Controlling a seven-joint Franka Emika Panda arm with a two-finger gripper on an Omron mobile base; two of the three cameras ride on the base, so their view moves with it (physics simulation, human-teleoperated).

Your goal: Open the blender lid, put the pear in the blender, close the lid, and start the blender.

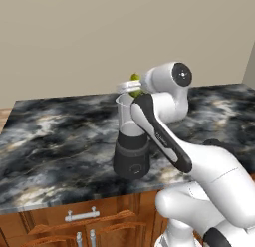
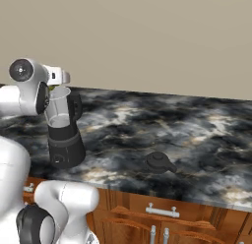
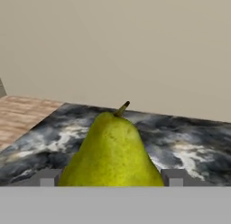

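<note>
Landmark: the blender [image 1: 131, 146], a clear tapered jar on a dark grey cylindrical base with a round front button, stands on the black-and-white marbled stone counter [image 1: 55, 136] near its front edge.
Blender jar: upright, its rim uncovered, a black side handle [image 2: 76, 106] showing in the right base view.
Pear: the small yellow-green pear [image 3: 112, 151] sits between the two light grey finger tips in the hand view, stem pointing up and away; in the left base view a bit of it [image 1: 134, 77] shows just above the blender's rim.
Gripper: the white two-finger gripper [image 1: 130, 85] is held level over the mouth of the blender.
Jaws: pinching the pear, one finger tip [image 3: 47, 178] on each side of its wide lower part.
Blender lid: the small round black cap with a raised knob [image 2: 159, 162] lies on the counter well to the right of the blender, apart from it, near the front edge.
Below the blender: brown wooden cabinet drawers [image 1: 74, 221] with silver bar handles [image 1: 81, 215] under the counter.
Behind the blender: a plain beige wall [image 2: 147, 36].
</note>
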